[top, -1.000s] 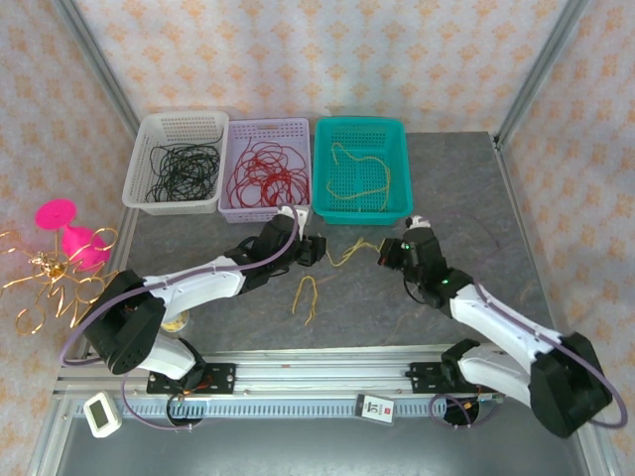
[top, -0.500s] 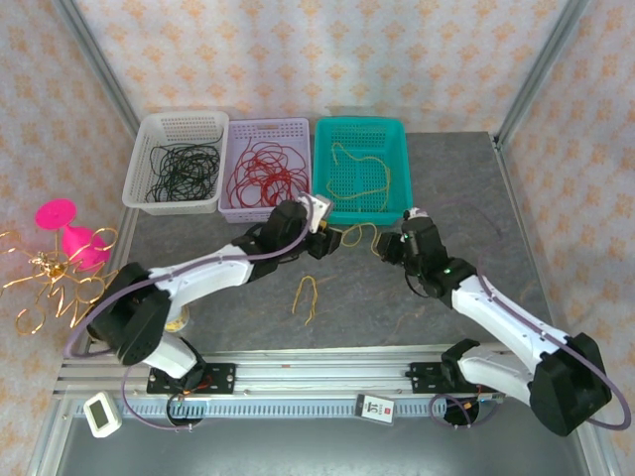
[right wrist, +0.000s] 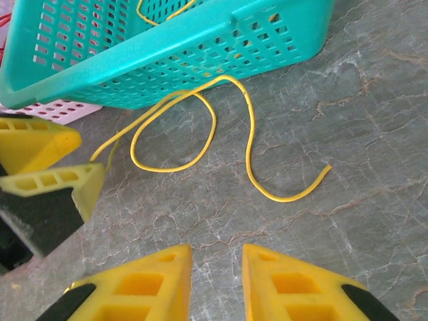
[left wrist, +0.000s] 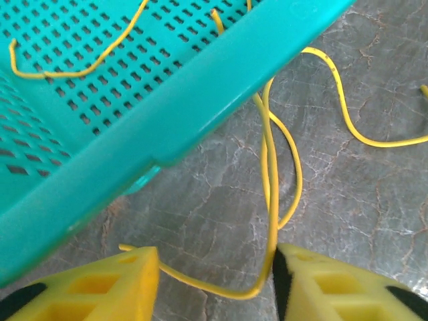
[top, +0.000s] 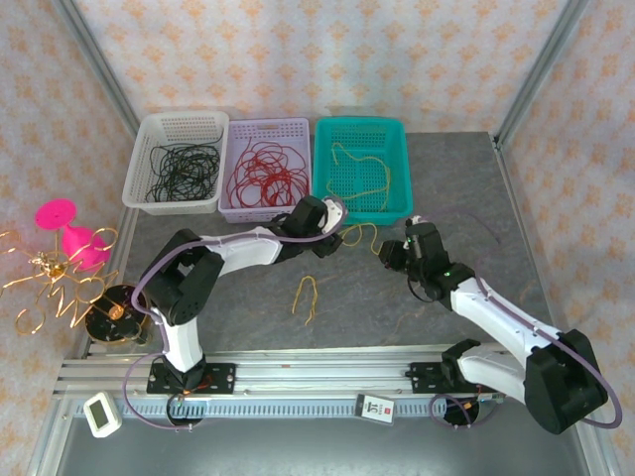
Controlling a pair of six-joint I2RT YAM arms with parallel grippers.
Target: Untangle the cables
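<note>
A loose yellow cable point(top: 361, 236) lies on the grey table in front of the teal basket point(top: 399, 212), between my two grippers. In the left wrist view the yellow cable point(left wrist: 270, 167) crosses the gap of my left gripper point(left wrist: 214, 284), which is open, and brushes the right finger point(left wrist: 334, 291). My left gripper point(top: 333, 238) sits at the basket's front left corner. My right gripper point(right wrist: 215, 274) is open with bare table between its fingers, short of the cable's free end point(right wrist: 294, 194). A second yellow cable point(top: 307, 296) lies nearer the front. Red cables point(top: 266, 171) lie in the lilac basket.
The white basket point(top: 181, 127) holds black wires. Another yellow cable point(top: 363, 169) lies in the teal basket. A pink stand point(top: 71, 236) and a golden curly wire ornament point(top: 45, 283) sit at the far left. A metal rail point(top: 317, 372) runs along the front edge.
My left gripper has moved right and forward to the teal basket's corner, with the yellow cable lying across its gap. The right gripper has shifted slightly and stands clear of the cable.
</note>
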